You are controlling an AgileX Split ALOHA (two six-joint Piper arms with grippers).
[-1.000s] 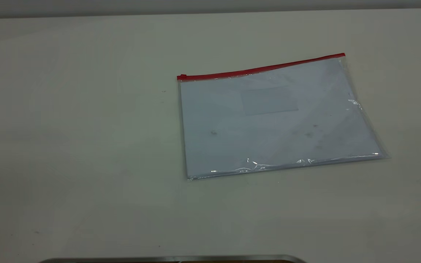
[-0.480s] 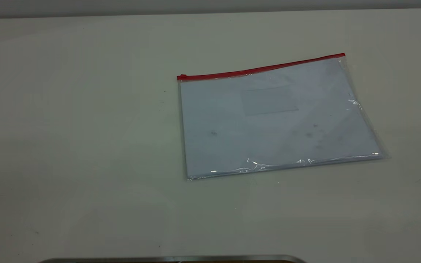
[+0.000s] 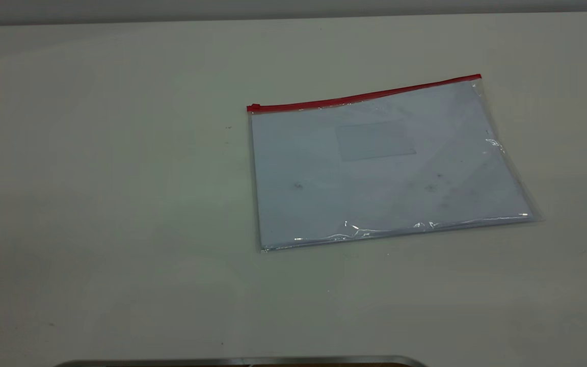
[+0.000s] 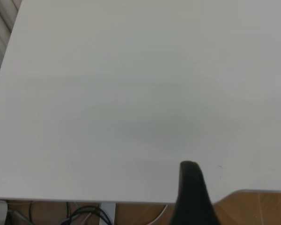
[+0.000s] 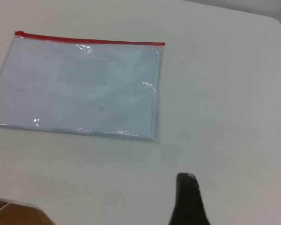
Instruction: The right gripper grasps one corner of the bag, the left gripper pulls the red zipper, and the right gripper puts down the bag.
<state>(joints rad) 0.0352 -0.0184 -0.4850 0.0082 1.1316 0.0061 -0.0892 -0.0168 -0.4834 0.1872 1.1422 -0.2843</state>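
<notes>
The pale worktop (image 3: 120, 204) carried the bag (image 3: 380, 173) flat, red zipper (image 3: 365, 95) on its far edge, well ahead of the right claw (image 5: 187, 201). The left claw (image 4: 192, 197) hung over bare surface. Whether either was open, I could not tell; likely neither had approached.

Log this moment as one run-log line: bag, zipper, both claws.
bag: flat on table, untouched | red zipper: slider at left end | right claw: off bag | left claw: over bare table
</notes>
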